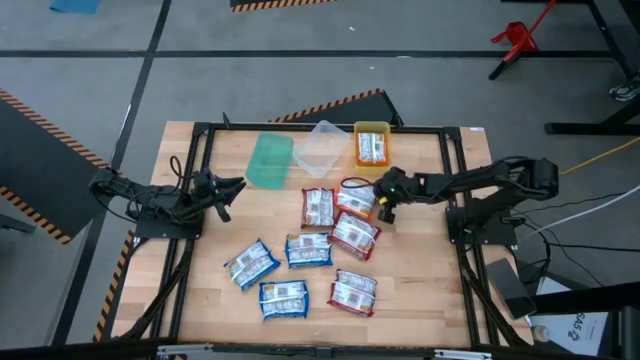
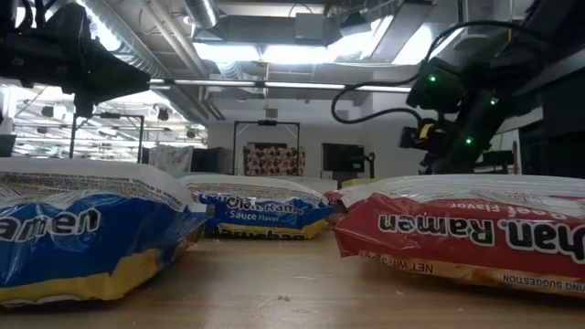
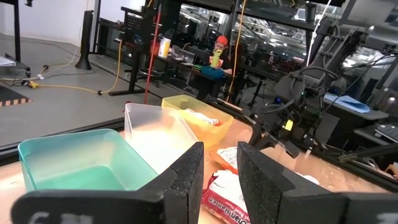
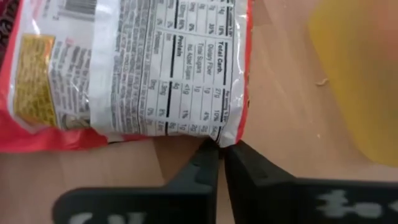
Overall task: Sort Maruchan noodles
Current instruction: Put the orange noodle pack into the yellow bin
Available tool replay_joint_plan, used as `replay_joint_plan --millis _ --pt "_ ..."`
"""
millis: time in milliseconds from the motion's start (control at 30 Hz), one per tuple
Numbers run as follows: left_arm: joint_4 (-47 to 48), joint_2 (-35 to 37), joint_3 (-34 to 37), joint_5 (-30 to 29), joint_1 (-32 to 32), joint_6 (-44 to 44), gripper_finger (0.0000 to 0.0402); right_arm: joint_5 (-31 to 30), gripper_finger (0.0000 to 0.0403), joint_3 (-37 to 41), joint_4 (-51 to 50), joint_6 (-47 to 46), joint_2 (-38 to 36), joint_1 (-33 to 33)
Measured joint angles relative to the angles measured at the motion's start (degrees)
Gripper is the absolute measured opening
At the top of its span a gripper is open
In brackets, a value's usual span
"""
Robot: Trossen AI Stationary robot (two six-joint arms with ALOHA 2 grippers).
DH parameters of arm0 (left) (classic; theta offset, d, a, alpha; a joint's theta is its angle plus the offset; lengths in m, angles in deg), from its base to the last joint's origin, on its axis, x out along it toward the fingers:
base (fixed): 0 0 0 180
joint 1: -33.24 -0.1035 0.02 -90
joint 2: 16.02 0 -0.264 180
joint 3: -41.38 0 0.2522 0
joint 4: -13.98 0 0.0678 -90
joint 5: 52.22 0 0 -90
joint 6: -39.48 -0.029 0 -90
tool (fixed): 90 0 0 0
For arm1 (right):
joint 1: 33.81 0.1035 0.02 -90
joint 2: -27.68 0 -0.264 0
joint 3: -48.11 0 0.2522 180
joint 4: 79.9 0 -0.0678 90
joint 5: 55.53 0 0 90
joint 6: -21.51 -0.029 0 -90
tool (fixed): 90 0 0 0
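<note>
Grey workshop floor with striped hazard tape surrounds the wooden table [image 1: 410, 270] we see from above, and three bins sit along its upper edge: a green bin [image 1: 269, 160], a clear bin [image 1: 320, 147] and a yellow bin [image 1: 372, 146] that already holds one packet.

We find the right arm reaching in from the right side of the frame, stretched nearly level toward the centre, its wrist bent down just below the yellow bin. Its right gripper [image 4: 221, 151] is pinched tight on the corner of an orange packet [image 4: 130, 68], which lies label-down with its nutrition panel up; in the overhead frame this packet [image 1: 356, 197] sits at centre, beside the other red packets.

We see the left arm folded low at the left edge of the table, its left gripper [image 3: 219, 177] parted and grasping nothing, pointed toward the bins.

Across the middle and lower part of the table we count the rest of the noodles: red packets [image 1: 353, 236] near the centre and lower right, blue packets [image 1: 284, 297] toward the lower left
</note>
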Motion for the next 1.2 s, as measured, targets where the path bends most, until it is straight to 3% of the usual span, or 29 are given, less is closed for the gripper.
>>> replay_joint_plan --millis 267,933,1200 --pt "0.0 0.0 0.0 0.0 0.0 0.0 0.009 -0.8 0.0 -4.0 -8.4 -4.0 0.0 5.2" --pt "0.0 0.0 0.0 4.1 0.0 -0.1 0.009 -14.5 0.0 -20.6 -32.5 -18.1 0.0 25.4" --pt "0.0 0.0 0.0 4.1 0.0 -0.2 0.009 -21.2 0.0 -28.3 -39.5 -16.6 -0.4 25.6"
